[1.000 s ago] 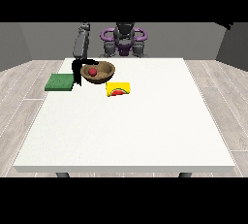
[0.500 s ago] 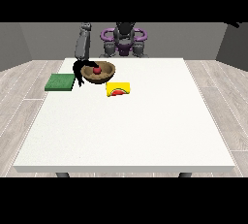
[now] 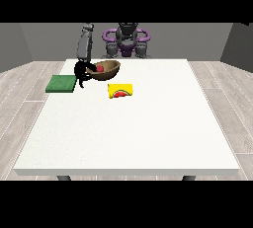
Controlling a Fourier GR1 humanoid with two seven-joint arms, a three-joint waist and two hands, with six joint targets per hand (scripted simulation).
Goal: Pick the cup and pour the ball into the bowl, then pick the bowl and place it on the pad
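Bowl [image 3: 106,69], brown and shallow with the red ball [image 3: 100,68] inside, sits at the table's eleven o'clock, just beside the green pad [image 3: 61,83]. The hand at the view's left [image 3: 81,70] curls over its rim. A tilt while lifting could spill the ball.

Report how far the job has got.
Done: the red ball lies in the brown bowl. In hand: the hand at the view's left is at the bowl's rim. Left: the bowl is not on the green pad yet.
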